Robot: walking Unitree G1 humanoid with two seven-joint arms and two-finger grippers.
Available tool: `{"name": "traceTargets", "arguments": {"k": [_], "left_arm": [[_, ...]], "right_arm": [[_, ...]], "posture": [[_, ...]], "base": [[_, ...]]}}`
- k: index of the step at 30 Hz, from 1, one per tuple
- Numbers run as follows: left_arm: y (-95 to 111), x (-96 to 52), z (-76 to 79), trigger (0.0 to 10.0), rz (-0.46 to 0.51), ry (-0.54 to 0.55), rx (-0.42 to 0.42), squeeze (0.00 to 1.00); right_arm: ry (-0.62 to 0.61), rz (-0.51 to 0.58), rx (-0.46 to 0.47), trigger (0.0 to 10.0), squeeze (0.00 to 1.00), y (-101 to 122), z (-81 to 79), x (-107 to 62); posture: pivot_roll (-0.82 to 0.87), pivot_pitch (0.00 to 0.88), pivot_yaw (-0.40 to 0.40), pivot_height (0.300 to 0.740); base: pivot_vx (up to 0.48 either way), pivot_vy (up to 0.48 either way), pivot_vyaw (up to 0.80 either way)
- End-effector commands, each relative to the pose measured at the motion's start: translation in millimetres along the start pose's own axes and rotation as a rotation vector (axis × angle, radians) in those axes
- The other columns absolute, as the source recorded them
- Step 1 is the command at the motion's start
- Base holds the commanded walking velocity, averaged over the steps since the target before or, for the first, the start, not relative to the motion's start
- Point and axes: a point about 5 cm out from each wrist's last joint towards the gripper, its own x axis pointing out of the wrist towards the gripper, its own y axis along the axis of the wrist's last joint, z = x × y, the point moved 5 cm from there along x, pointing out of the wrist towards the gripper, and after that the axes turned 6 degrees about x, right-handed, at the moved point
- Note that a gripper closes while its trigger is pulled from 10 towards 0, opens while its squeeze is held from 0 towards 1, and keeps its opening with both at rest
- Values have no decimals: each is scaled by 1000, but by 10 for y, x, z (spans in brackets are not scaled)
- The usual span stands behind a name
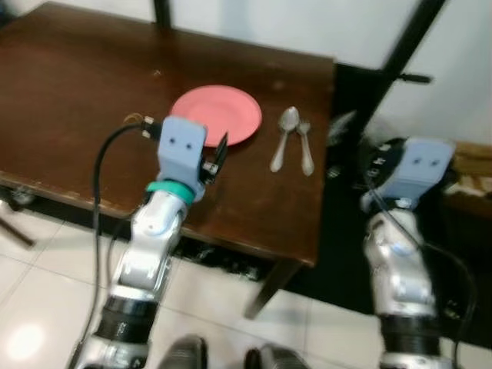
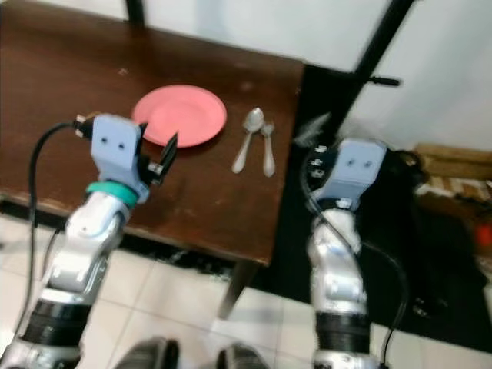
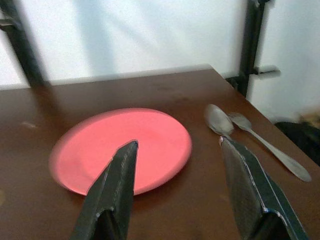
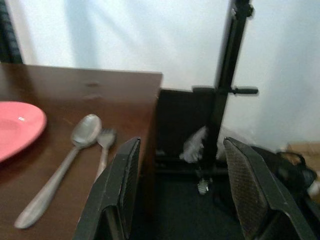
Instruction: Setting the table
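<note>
Plate (image 1: 216, 114), pink, round: on dark wooden surface (image 1: 69, 100). Spoon (image 1: 283, 135) and fork (image 1: 305, 146): 2 pieces touching side by side, just right of plate. Left gripper (image 3: 177, 187): jaws spread apart, empty, over plate's near edge. Right gripper (image 4: 180, 192): jaws apart, empty, beyond surface's right edge, well right of plate.

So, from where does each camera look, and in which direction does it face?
Left eye, right eye: on the head, facing down at the brown table; both silver arms show.
Left wrist: along the open left gripper, facing the pink plate.
Right wrist: along the open right gripper, past the table's edge, toward a black stand.
All views share the spoon and fork.
</note>
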Motion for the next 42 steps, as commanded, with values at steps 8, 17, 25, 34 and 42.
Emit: {"name": "traceTargets", "arguments": {"k": [8, 17, 25, 34, 42], "left_arm": [[-50, -25, 139, 10000, -40, -96, -74, 0], [-119, 20, -52, 10000, -102, -6, -56, 0], [-271, 4, -295, 10000, -190, 63, 76, 0], [-248, -28, -481, 10000, -200, -9, 159, 0], [104, -233, -520, 10000, -128, -215, 197, 0]], "right_arm": [[-28, -21, -12, 10000, 0, -56, 85, -34], [7, -15, -9, 10000, 0, -45, 11, -34], [123, -24, 13, 10000, 0, -30, -229, 22], [287, -91, 76, 10000, 0, -66, -655, 197], [432, -230, 33, 10000, 0, -179, -1022, 542]], "posture": [[-11, 0, 38, 740], [-4, 0, 35, 740], [16, 5, 28, 740], [45, 37, 17, 740], [162, 142, -15, 740]], "base": [[0, 0, -122], [0, 0, 0], [0, 0, 0], [0, 0, 0], [0, 0, 0]]}}
